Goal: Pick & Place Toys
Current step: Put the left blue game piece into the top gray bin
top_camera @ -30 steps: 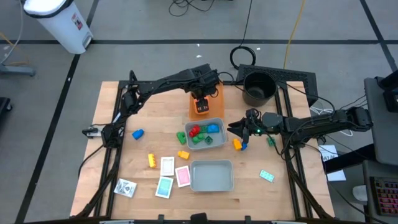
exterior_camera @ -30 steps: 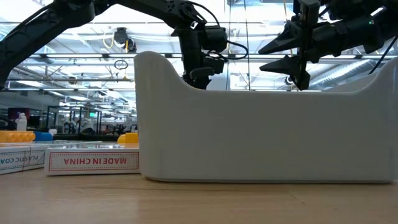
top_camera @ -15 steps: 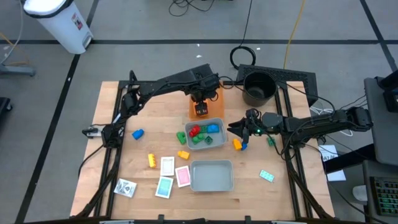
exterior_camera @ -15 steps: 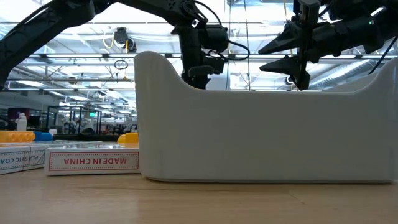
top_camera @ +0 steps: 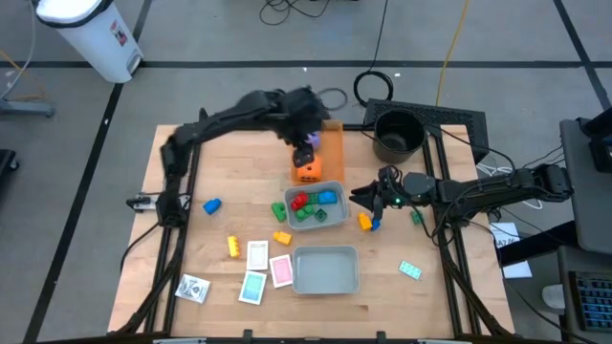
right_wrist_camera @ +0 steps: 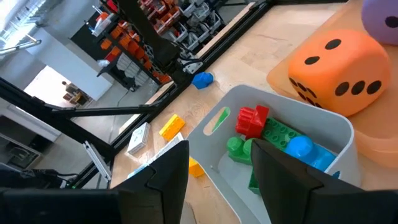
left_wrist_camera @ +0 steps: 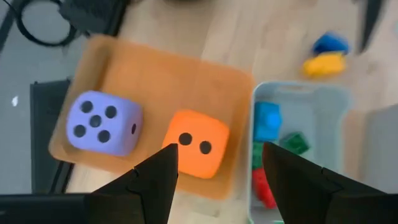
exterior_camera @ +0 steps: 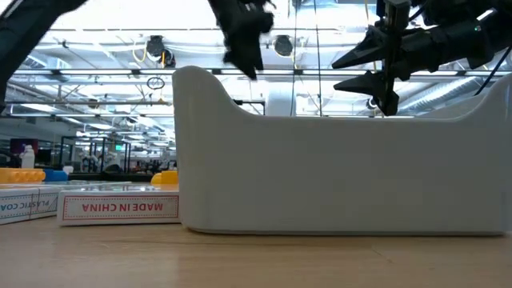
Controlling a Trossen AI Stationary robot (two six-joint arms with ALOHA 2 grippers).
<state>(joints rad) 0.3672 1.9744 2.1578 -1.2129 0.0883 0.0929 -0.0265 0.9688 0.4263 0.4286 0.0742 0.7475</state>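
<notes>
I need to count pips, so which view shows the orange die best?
The right wrist view: the orange die is large, with three pip faces showing. The left wrist view shows one face; the high view shows it tiny; the low view hides it.

My overhead camera looks straight down; the low one sits level behind a grey tray (exterior_camera: 336, 172); both wrist cameras share the orange die (left_wrist_camera: 194, 144).
</notes>
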